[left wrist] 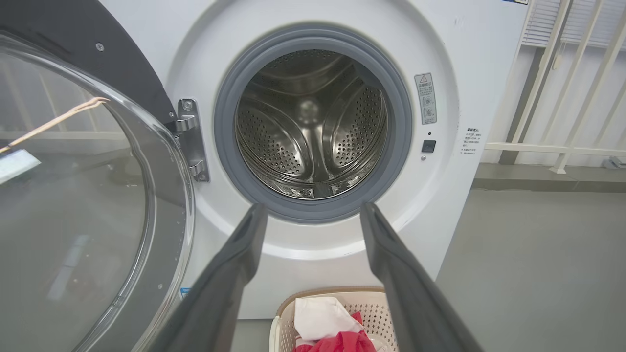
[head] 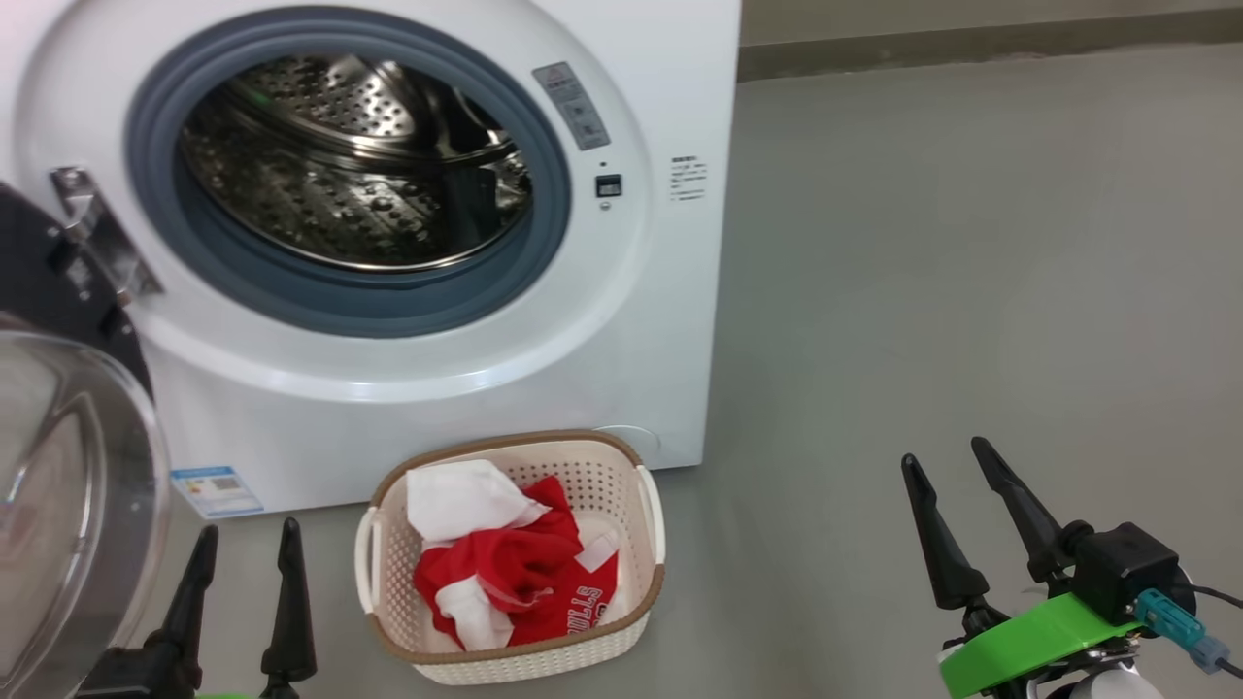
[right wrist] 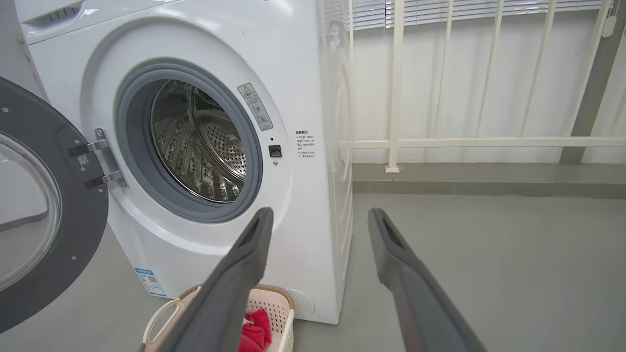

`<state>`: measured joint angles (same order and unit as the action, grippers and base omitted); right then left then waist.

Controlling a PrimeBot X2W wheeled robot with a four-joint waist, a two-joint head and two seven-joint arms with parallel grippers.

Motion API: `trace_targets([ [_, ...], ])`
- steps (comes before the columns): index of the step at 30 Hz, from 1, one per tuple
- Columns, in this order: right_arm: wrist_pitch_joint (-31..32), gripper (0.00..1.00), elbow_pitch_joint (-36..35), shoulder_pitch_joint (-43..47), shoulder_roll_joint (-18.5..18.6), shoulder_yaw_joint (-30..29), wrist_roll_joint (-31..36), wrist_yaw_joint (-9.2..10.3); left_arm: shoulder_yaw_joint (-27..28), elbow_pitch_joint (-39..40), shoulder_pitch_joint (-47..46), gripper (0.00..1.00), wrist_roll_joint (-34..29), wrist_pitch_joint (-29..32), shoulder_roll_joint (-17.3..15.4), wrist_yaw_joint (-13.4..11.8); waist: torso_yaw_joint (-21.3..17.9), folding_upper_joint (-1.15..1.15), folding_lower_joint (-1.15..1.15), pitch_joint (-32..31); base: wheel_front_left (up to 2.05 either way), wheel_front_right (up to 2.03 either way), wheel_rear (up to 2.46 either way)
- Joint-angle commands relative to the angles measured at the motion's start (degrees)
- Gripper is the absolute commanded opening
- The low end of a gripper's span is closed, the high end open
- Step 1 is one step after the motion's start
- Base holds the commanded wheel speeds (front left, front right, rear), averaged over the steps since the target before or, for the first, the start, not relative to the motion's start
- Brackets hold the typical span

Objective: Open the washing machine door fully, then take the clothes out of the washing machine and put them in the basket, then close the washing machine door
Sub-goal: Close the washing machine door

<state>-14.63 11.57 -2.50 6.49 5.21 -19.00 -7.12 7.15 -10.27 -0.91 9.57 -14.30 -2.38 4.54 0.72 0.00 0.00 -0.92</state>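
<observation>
Washing machine: a big white front-loading machine (head: 680,291) is seen standing on a grey floor (head: 971,291).
Door: the round door with a glossy black rim and a bulging clear glass bowl (head: 68,466) is swung wide open on a steel hinge (head: 92,228) at the machine's left.
Drum: the perforated steel drum (head: 359,165) is shown with no cloth in it.
Clothes: red garments with white trim and a white cloth (head: 515,573) are heaped in a cream perforated plastic basket with a brown rim (head: 515,439), which is set on the floor just before the machine.
Left jaws: spread wide, nothing held, raised just beside the door's glass.
Right jaws: spread wide, nothing held, kept well apart from the machine.
Step judged: only the closing of the door is left.
Risk, slipping: the thin dark jaws could be deflected off the curved, glossy glass, and the push would be lost.
Risk, latch: the door could be left unlatched by a weak push.
Risk, basket: the heaped cloth could be brushed by the door's lower edge; the clearance cannot be told.
</observation>
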Motion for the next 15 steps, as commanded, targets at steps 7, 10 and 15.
trace_targets([
  [7, -0.4, 1.00, -1.3, -1.1, 0.2, 2.5, -0.5, -0.36, 1.0, 2.9, 0.1, 1.00, -0.5, -0.7, -0.5, -1.1, 5.4, 0.00, 0.00, -0.7, 0.00, 0.00, 0.00],
  [10, -0.4, 1.00, -1.2, -1.1, 0.1, 2.9, -0.6, -0.36, 0.8, 3.3, 0.4, 1.00, -0.5, -0.7, -0.5, -1.1, 7.6, 0.00, 0.00, -0.9, 0.00, 0.00, 0.00],
  [15, -0.4, 1.00, -1.1, -1.1, 0.1, 3.6, -0.8, -0.36, 0.6, 3.7, 0.8, 1.00, -0.6, -0.7, -0.5, -1.3, 11.1, 0.00, 0.00, -1.1, 0.00, 0.00, 0.00],
])
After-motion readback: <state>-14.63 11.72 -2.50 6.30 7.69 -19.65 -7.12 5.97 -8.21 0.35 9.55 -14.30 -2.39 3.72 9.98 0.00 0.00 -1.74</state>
